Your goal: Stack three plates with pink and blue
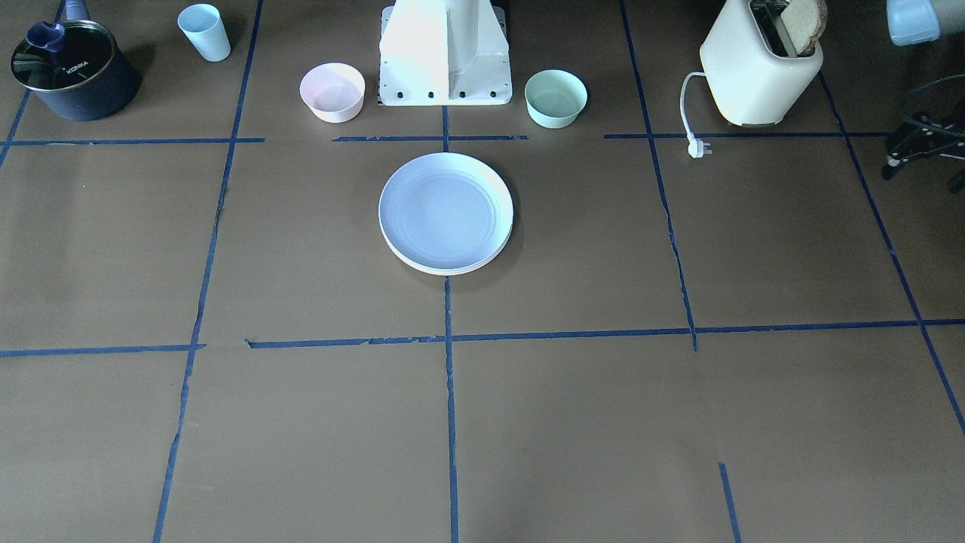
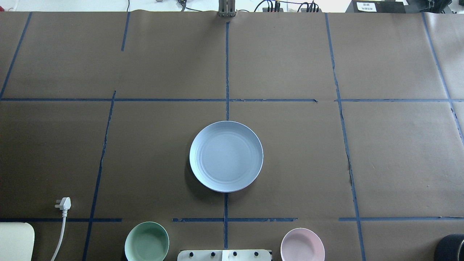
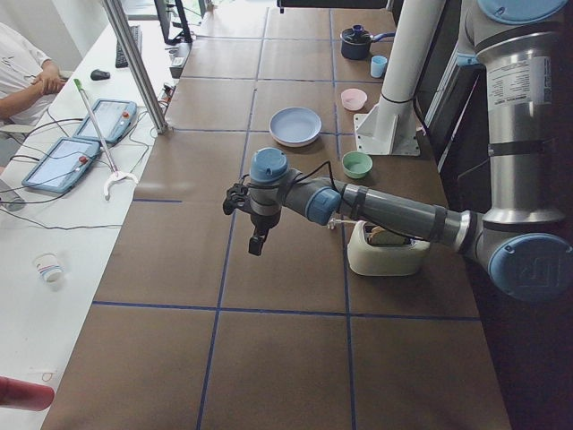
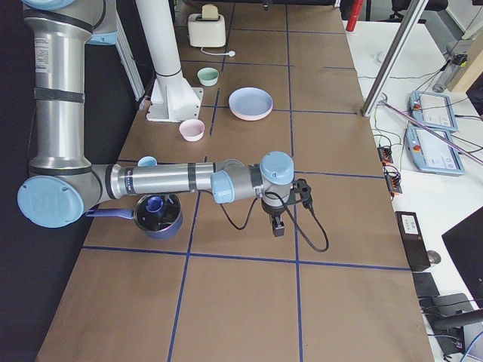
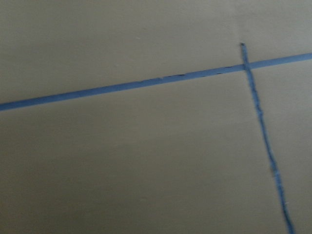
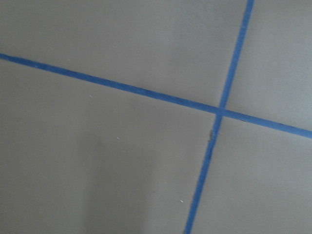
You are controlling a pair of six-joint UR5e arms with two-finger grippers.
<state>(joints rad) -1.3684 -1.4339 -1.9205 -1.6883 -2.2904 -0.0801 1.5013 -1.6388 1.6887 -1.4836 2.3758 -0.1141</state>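
Observation:
The plates stand in one stack at the table's middle. The light blue plate lies on top and also shows in the overhead view. A cream-white rim shows under it; the pink plate is hidden between them or too thin to tell. My left gripper hangs over bare table far from the stack, at the table's left end. My right gripper hangs over bare table at the right end. Neither holds a plate; both are open. Both wrist views show only brown table and blue tape.
A small pink bowl and a mint-green bowl flank the robot's base. A toaster with its plug stands on the robot's left, a dark pot and a blue cup on its right.

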